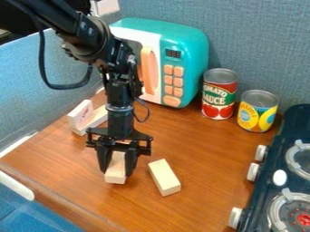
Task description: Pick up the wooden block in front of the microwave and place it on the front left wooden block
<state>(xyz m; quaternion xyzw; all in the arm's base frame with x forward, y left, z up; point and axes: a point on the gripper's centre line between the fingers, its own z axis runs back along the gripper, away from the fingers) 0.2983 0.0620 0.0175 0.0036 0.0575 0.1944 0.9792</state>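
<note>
So the pale wood block (115,174) is over the front-left part of the desk (200,154), nearer the front edge than the back, sitting between the fingers of the black gripper (117,172). Pincer looks clamped on it, one finger along each long side, with the near end poking out. Can't tell from this angle if its underside touches the wood or is slightly off it. I'd call this the gripping stage, and imo any move from here calls for steady, even pressure and a straight lift first, because a second loose block (164,177) lies just beside it on the stove side and a sideways swing could knock it. Further out, two more blocks are bunched by the desk's left edge, a printed one (80,113) and a plain-looking one (94,121) touching it. Toy microwave (187,54) is at the back edge behind the arm, then the tomato sauce can (219,94) and the yellow can (258,111) toward the back-right corner. The toy stove (266,181) runs along the right edge.
</note>
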